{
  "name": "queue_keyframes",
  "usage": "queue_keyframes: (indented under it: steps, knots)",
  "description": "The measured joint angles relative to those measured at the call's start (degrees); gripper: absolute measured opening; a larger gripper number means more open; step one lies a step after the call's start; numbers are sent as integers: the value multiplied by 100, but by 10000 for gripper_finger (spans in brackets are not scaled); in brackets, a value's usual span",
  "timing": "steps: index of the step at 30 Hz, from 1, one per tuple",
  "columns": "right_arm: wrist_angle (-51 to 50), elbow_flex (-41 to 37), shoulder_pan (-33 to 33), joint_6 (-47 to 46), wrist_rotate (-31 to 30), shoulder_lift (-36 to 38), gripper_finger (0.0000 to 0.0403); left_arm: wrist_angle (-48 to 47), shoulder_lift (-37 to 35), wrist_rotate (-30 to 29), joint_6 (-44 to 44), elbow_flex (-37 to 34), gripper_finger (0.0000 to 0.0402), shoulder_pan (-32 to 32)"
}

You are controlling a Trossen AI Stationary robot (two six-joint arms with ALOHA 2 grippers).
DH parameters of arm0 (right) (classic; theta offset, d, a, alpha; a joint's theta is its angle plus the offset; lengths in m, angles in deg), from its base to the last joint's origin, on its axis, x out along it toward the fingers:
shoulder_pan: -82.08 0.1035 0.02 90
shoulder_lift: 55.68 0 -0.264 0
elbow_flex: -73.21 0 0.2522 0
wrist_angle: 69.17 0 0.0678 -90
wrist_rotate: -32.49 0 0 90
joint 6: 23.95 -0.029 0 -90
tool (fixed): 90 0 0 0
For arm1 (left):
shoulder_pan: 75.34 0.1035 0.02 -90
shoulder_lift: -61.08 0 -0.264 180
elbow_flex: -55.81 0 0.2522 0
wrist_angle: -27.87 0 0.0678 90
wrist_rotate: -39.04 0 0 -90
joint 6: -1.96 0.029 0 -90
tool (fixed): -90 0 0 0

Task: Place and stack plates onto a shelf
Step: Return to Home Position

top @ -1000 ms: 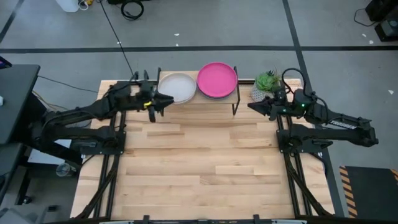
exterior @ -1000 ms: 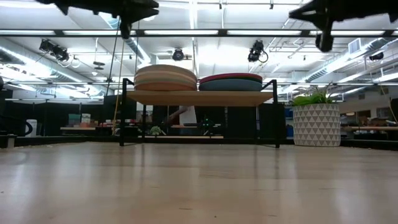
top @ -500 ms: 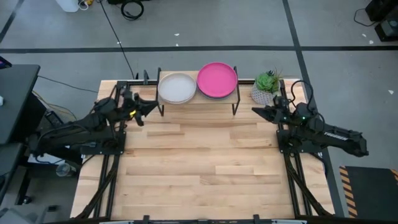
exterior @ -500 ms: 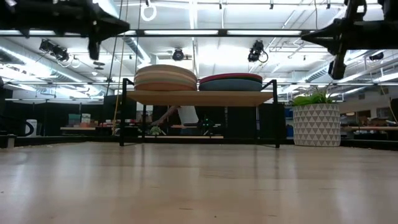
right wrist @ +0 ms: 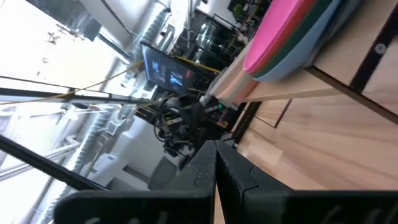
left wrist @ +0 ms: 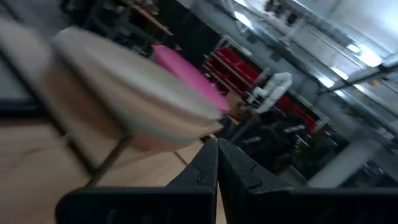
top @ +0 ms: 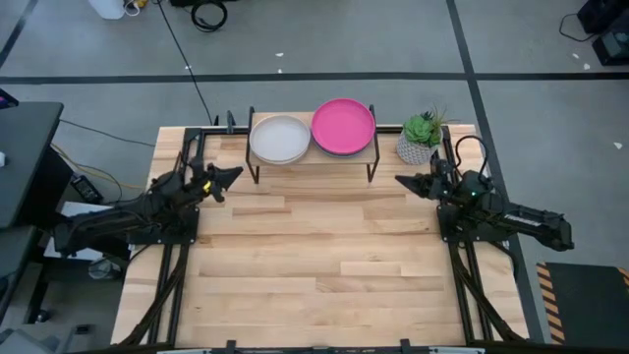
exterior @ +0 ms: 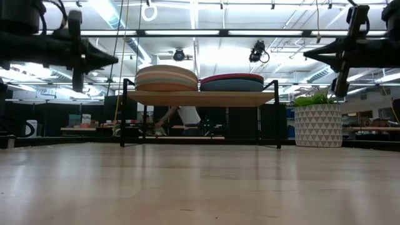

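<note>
left gripper (top: pixel 232 174): fingers pressed shut, nothing held, 10 o'clock of table (top: pixel 314 265) | right gripper (top: pixel 401 181): closed, empty, 2 o'clock | shelf (exterior: pixel 200 98): set at 12 o'clock, loaded with cream-topped stack (top: pixel 280 139) at its 9, magenta-topped stack (top: pixel 343 126) at its 3

One shelf (top: pixel 313 158) stood on the one worktop (top: pixel 314 265), carrying two stacks of plates: one topped by a cream plate (top: pixel 280 140), one by a magenta plate (top: pixel 343 126). Each stack showed several coloured layers from the side, but their exact number could not be told. One potted plant (top: pixel 423 134) stood by. Two arms bore one gripper each: the left gripper (top: pixel 236 172) and the right gripper (top: pixel 399 180).
</note>
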Motion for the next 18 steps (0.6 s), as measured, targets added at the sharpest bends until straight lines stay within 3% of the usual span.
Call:
queue_keyframes:
  steps: [11,14,18]
  knots:
    - [491,12,15,-21,471,-2,11,-613,-25,-225,-990,-281,11,-2]
    - [590,12,15,56,482,-2,12,-868,-21,-18,-1181,-284,17,-27]
    - [487,12,15,1202,487,-4,15,-1368,-17,231,117,-284,20,-31]
